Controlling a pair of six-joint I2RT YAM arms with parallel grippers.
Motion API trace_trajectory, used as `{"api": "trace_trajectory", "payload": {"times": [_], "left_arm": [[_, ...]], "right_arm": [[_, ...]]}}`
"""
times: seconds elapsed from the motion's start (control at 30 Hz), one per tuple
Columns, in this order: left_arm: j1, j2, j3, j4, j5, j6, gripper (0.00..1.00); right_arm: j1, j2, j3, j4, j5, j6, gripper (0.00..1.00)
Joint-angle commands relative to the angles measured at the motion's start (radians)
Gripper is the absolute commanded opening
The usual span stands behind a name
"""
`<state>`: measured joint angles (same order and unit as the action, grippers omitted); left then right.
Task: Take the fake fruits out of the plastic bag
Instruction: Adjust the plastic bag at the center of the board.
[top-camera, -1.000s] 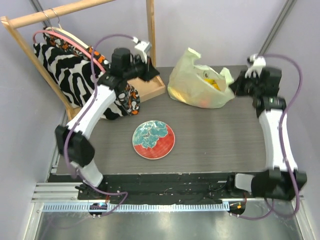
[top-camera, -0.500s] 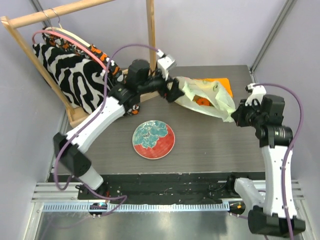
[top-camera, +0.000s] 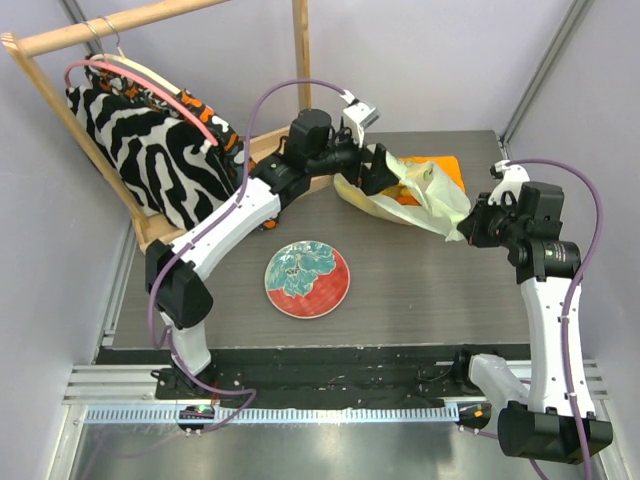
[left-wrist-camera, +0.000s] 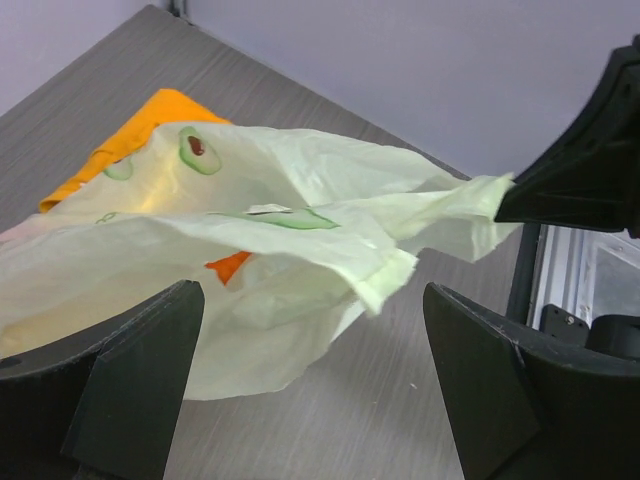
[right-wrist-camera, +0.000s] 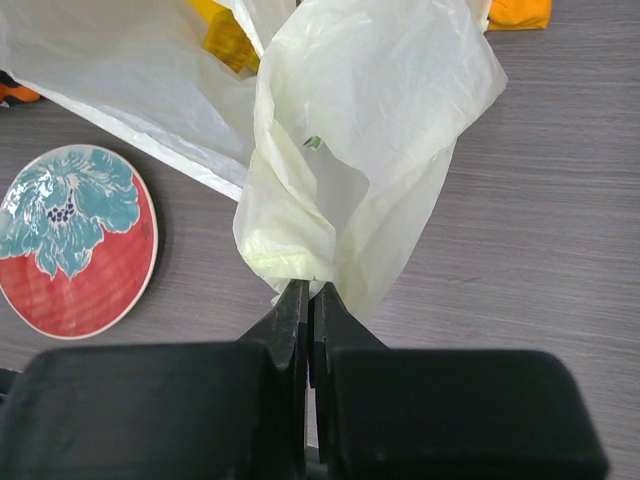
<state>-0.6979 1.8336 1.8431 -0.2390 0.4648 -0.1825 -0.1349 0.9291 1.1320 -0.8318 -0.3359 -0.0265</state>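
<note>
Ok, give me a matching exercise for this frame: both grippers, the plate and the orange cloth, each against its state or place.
1. left gripper
2. right gripper
3. plate
4. orange cloth

A. partly hidden behind the plastic bag
B. open wide
C. shut on the bag's edge
D. nearer the arm bases, nothing on it

Pairs: 1-B, 2-C, 3-D, 4-A

The plastic bag (left-wrist-camera: 300, 250) is seen as thin, translucent, crinkled film with a faint sheen. The table (top-camera: 430, 290) is finished in matt grey wood grain. The plate (top-camera: 307, 280) looks smooth, the orange cloth (left-wrist-camera: 150, 125) matt, the rack (top-camera: 120, 22) bare light wood.
</note>
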Motion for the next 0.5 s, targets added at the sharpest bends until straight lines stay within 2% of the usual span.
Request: {"api": "trace_trajectory", "payload": {"times": [0.0, 0.03, 0.13, 0.17, 0.2, 0.23, 0.3, 0.4, 0.47], "left_arm": [[-0.047, -0.037, 0.039, -0.012, 0.029, 0.012, 0.96], [-0.058, -0.033, 0.041, -0.028, 0.003, 0.026, 0.96], [-0.115, -0.017, 0.036, -0.068, -0.205, 0.103, 0.94], [-0.135, -0.007, 0.044, -0.068, -0.315, 0.112, 0.93], [-0.137, 0.007, 0.051, -0.068, -0.349, 0.113, 0.9], [-0.137, 0.039, 0.08, -0.077, -0.373, 0.107, 0.74], [-0.137, 0.058, 0.1, -0.082, -0.445, 0.12, 0.58], [-0.132, 0.041, 0.096, -0.103, -0.486, 0.152, 0.0], [-0.102, -0.026, 0.039, -0.141, -0.471, 0.152, 0.0]], "right_arm": [[0.0, -0.006, -0.017, 0.079, -0.015, 0.059, 0.01], [0.0, -0.006, -0.02, 0.086, -0.018, 0.065, 0.01], [0.0, -0.006, -0.02, 0.089, -0.022, 0.065, 0.01], [0.0, -0.006, -0.02, 0.089, -0.022, 0.062, 0.01], [0.0, -0.006, -0.02, 0.091, -0.022, 0.057, 0.01], [0.0, -0.004, -0.02, 0.092, -0.017, 0.053, 0.01], [0.0, -0.001, -0.02, 0.092, -0.009, 0.046, 0.01], [0.0, -0.004, -0.028, 0.091, 0.006, 0.04, 0.01], [0.0, -0.01, -0.035, 0.08, 0.061, 0.04, 0.01]]}}
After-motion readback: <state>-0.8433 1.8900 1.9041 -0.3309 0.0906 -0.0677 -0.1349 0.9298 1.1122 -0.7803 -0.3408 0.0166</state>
